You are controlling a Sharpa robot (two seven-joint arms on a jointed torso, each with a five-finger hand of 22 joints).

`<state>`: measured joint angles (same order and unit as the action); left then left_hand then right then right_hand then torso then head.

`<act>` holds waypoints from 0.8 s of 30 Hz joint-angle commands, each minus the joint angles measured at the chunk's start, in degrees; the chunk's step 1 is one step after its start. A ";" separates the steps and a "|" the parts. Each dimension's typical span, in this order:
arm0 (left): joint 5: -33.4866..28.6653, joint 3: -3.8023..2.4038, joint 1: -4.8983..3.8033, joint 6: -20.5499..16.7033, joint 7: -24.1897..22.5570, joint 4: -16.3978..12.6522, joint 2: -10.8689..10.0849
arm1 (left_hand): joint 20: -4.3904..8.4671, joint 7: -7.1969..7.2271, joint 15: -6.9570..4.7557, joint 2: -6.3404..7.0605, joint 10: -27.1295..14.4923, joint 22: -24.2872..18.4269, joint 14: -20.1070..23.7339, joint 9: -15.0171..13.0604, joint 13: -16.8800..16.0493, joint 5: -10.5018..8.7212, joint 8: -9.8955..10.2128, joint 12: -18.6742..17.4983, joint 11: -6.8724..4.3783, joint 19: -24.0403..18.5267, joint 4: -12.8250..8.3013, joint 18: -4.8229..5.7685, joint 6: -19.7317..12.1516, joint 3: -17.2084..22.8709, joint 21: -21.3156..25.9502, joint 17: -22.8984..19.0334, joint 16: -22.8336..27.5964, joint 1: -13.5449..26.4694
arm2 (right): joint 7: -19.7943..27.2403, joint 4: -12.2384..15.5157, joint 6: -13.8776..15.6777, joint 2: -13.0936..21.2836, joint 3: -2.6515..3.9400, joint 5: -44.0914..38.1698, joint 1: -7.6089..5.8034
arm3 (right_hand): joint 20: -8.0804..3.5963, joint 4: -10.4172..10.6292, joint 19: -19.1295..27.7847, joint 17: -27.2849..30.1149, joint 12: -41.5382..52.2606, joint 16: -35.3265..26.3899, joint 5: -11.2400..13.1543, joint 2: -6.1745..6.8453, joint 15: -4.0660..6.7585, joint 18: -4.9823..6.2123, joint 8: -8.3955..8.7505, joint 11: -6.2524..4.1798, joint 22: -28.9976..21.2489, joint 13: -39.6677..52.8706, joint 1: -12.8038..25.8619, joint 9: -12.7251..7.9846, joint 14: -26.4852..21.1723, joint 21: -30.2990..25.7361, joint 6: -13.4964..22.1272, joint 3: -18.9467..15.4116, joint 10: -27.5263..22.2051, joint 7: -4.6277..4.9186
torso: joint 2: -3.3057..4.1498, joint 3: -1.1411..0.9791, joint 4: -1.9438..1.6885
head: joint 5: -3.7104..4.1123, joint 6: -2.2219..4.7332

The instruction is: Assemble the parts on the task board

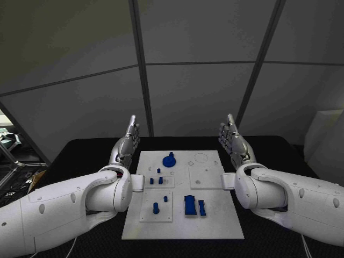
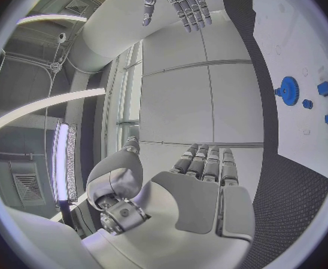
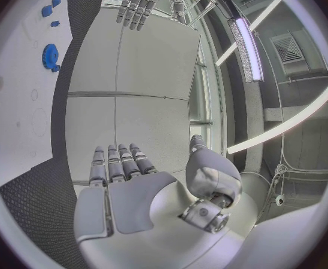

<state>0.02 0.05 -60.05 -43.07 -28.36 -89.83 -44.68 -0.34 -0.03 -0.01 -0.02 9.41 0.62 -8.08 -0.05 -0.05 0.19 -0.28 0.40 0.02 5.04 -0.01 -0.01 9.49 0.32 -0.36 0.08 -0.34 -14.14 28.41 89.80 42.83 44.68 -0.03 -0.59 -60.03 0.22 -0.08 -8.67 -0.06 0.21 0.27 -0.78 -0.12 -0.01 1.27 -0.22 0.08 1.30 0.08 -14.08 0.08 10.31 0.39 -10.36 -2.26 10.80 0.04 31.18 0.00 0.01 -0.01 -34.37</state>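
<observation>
Gear-shaped part (image 2: pixel 288 91) plain at left wrist, small overhead (image 1: pixel 169 160).

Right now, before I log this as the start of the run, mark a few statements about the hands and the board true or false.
1. The left hand holds a blue part. False: it is open and holds nothing.
2. The right hand is open, fingers straight. True.
3. The round blue gear lies on the white task board. True.
4. Both hands rest on the board. False: they are raised on either side of its far end.
</observation>
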 commanded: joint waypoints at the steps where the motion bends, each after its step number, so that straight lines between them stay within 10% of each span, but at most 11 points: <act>1: -0.02 -0.05 -0.11 -1.05 -1.43 -0.13 -0.01 | 0.34 0.03 0.01 0.02 -3.02 -0.62 2.52 0.05 0.05 -0.19 0.28 -0.40 -0.02 -5.04 0.01 0.01 -3.07 -0.32 0.36 -0.08 0.34 4.51 | 1.38 0.16 1.29 0.01 0.03 0.59 -0.13 | -0.22 0.08 2.81 0.06 -0.21 -0.27 0.78 0.12 0.01 -1.27 0.22 -0.08 -1.30 -0.08 4.44 -0.08 -3.28 -0.39 3.28 2.26 -3.45 -0.04 | 0.00 0.00 -0.01 | 0.01 -0.01; 11: -0.02 -0.05 -0.11 -1.05 -1.43 -0.13 -0.01 | 0.34 0.03 0.01 0.02 -4.91 -0.62 8.08 0.05 0.05 -0.19 0.28 -0.40 -0.02 -5.04 0.01 0.01 -5.05 -0.32 0.36 -0.08 0.34 7.58 | 1.38 0.16 1.29 0.01 0.03 0.59 -0.13 | -0.22 0.08 4.54 0.06 -0.21 -0.27 0.78 0.12 0.01 -1.27 0.22 -0.08 -1.30 -0.08 7.32 -0.08 -5.38 -0.39 5.39 2.26 -5.58 -0.04 | 0.00 0.00 -0.01 | 0.01 -0.01; 14: -0.02 -0.05 -0.11 -1.05 -1.43 -0.13 -0.01 | 0.34 0.03 0.01 0.02 -5.35 -0.62 8.08 0.05 0.05 -0.19 0.28 -0.40 -0.02 -5.04 0.01 0.01 -9.49 -0.32 0.36 -0.08 0.34 8.30 | 1.38 0.16 1.29 0.01 0.03 0.59 -0.13 | -0.22 0.08 8.67 0.06 -0.21 -0.27 0.78 0.12 0.01 -1.27 0.22 -0.08 -1.30 -0.08 14.08 -0.08 -10.31 -0.39 10.36 2.26 -10.80 -0.04 | 0.00 0.00 -0.01 | 0.01 -0.01; 24: -0.02 -0.05 -0.11 -1.05 -1.43 -0.13 -0.01 | 0.34 0.03 0.01 0.02 -9.41 -0.62 8.08 0.05 0.05 -0.19 0.28 -0.40 -0.02 -5.04 0.01 0.01 -9.49 -0.32 0.36 -0.08 0.34 14.14 | 1.38 0.16 1.29 0.01 0.03 0.59 -0.13 | -0.22 0.08 8.67 0.06 -0.21 -0.27 0.78 0.12 0.01 -1.27 0.22 -0.08 -1.30 -0.08 14.08 -0.08 -10.31 -0.39 10.36 2.26 -10.80 -0.04 | 0.00 0.00 -0.01 | 0.01 -0.01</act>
<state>-0.20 0.05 -60.06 -43.88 -28.57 -89.85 -44.69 0.09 -0.01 0.00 -0.02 0.23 0.05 -0.31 -0.09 -0.09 0.19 -0.31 0.20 0.04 0.39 -0.01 -0.01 0.20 0.32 -0.36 0.09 -0.35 -0.42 28.87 89.82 43.77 44.68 -0.03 0.11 -60.03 -0.01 0.01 -0.31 -0.08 0.21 0.28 -0.29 0.07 0.01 0.38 -0.23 0.00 0.05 0.07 -0.37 0.07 0.20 0.39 -0.29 -0.21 0.29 -0.01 31.18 0.00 0.01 -0.01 -34.37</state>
